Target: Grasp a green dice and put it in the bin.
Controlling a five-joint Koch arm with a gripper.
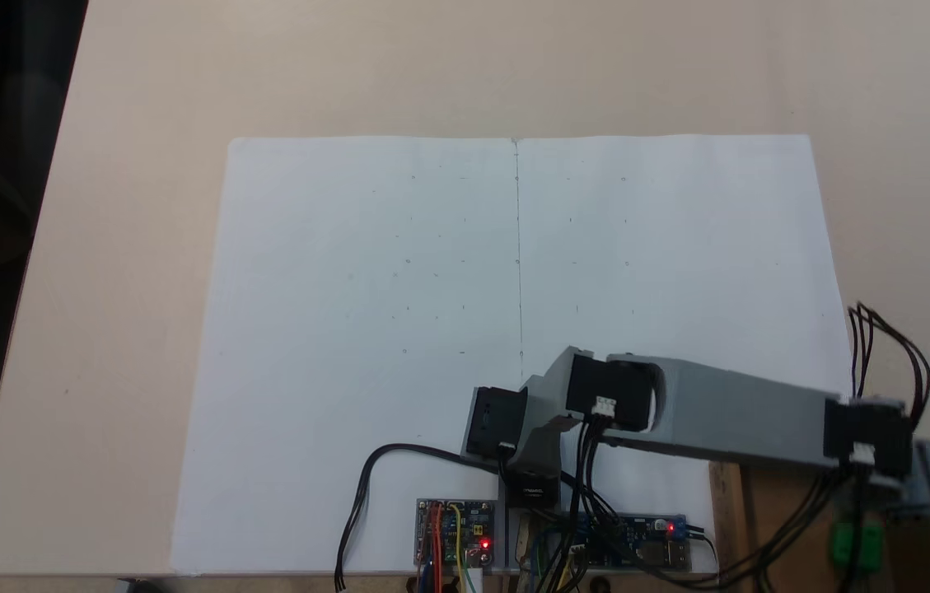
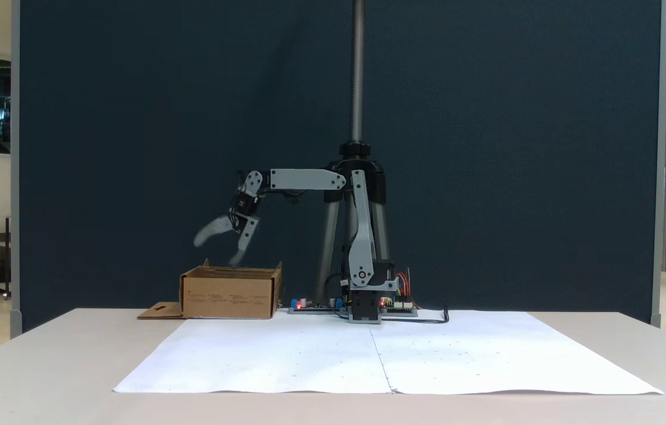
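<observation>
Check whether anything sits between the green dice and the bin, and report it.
Nothing visible does. In a fixed view from above, the green dice already shows over the brown floor of the bin, partly behind the arm's cables. From the front, the gripper hangs open above the bin, its fingers blurred.
</observation>
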